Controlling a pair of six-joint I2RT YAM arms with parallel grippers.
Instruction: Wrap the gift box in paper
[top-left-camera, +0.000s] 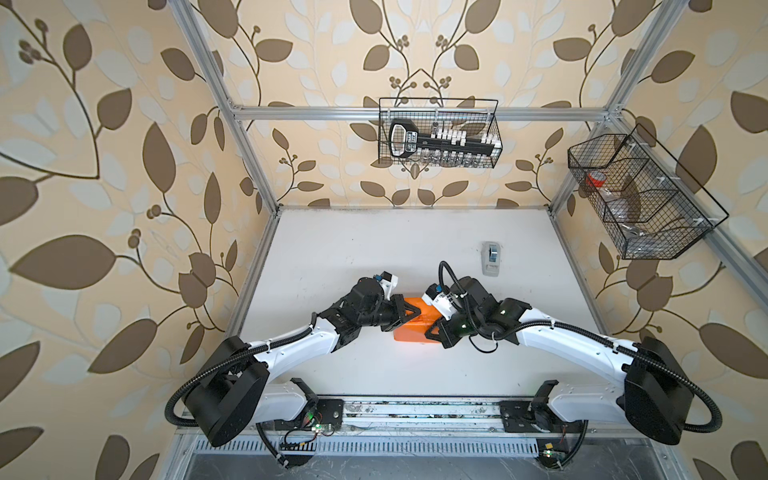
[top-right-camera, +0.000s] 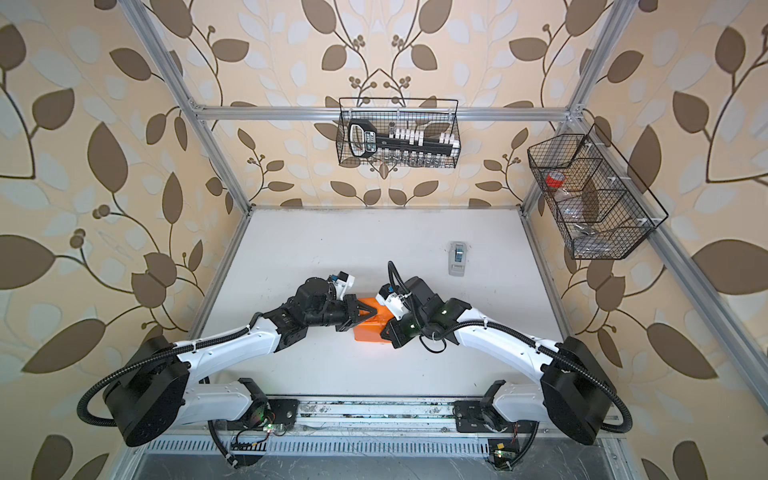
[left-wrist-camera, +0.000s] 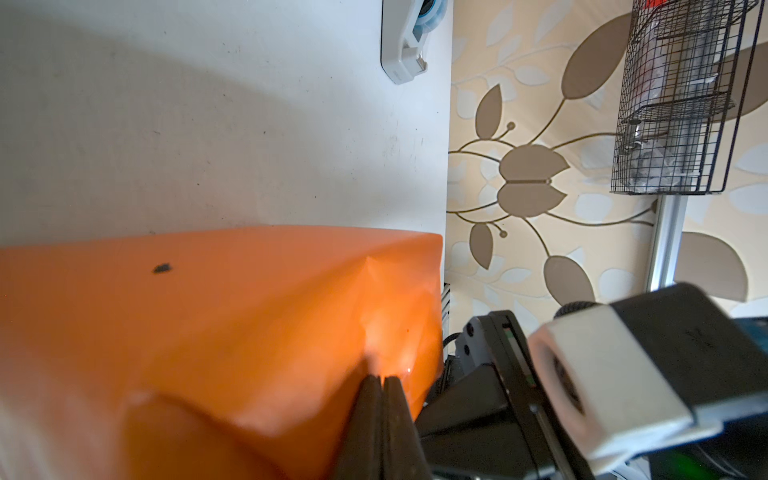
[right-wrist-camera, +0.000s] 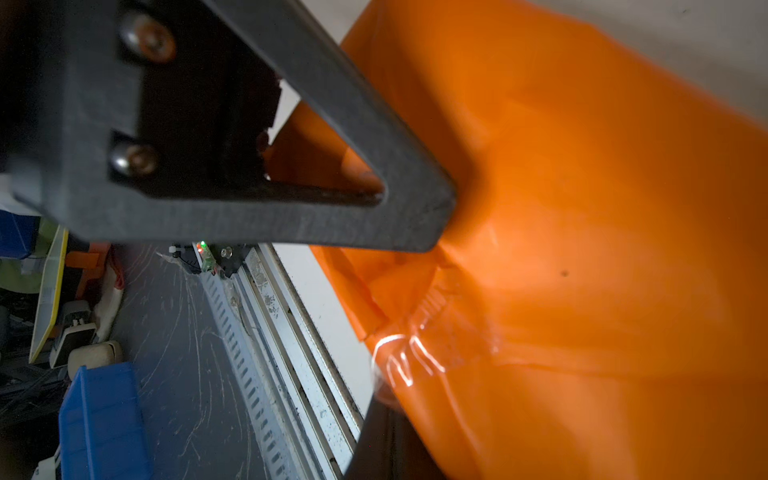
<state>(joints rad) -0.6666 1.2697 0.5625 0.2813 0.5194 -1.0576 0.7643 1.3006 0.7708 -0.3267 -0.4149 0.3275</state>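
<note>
remotely, on my worktop (top-left-camera: 353, 249), i hold the left claw (left-wrist-camera: 381, 379) and right claw (top-left-camera: 429, 331), each pressed together, against the orange paper (top-left-camera: 409, 332) folded round the hidden gift box.

The paper (top-left-camera: 409, 332) lies on the table (top-left-camera: 353, 249) between my grippers.
My left gripper (top-left-camera: 417, 312) is at its left, my right gripper (top-left-camera: 429, 332) at its right; the tape dispenser (top-left-camera: 491, 257) stands behind, further right.

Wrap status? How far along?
Done: paper is folded into a parcel, no box showing. In hand: left gripper and right gripper, both shut, press against it. To do: probably sealing end flaps; tape dispenser sits apart on the table.
</note>
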